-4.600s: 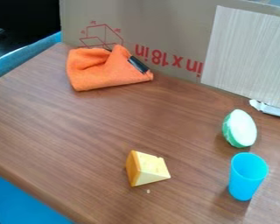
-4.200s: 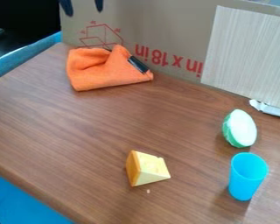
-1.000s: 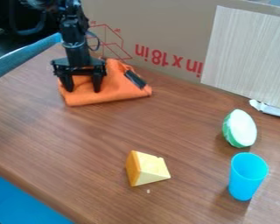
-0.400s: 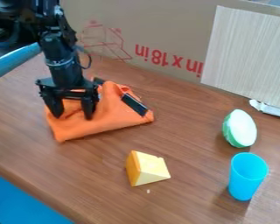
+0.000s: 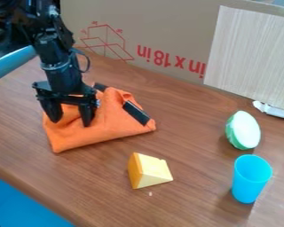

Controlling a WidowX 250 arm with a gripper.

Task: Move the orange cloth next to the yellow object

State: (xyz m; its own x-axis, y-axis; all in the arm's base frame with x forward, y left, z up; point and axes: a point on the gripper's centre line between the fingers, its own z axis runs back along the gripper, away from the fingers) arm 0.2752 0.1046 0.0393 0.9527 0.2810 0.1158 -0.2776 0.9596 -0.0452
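The black gripper (image 5: 71,122) is at the left of the camera view, its two fingers spread apart and resting on the orange cloth (image 5: 112,126). The cloth lies rumpled on the wooden table, a black strip on its right part. Just to the lower right of it, with a small gap of bare wood between, stands the yellow cheese wedge (image 5: 151,171), its orange side facing left. The fingertips press against the cloth's left part.
A blue cup (image 5: 249,181) stands upright at the lower right, with a green and white rounded object (image 5: 243,130) behind it. A cardboard panel (image 5: 168,26) borders the table's (image 5: 25,146) far side.
The gripper has come in from the top left and down onto the cloth. Cloth and gripper have shifted toward the front and slightly left, nearer the wedge. The other objects have stayed put.
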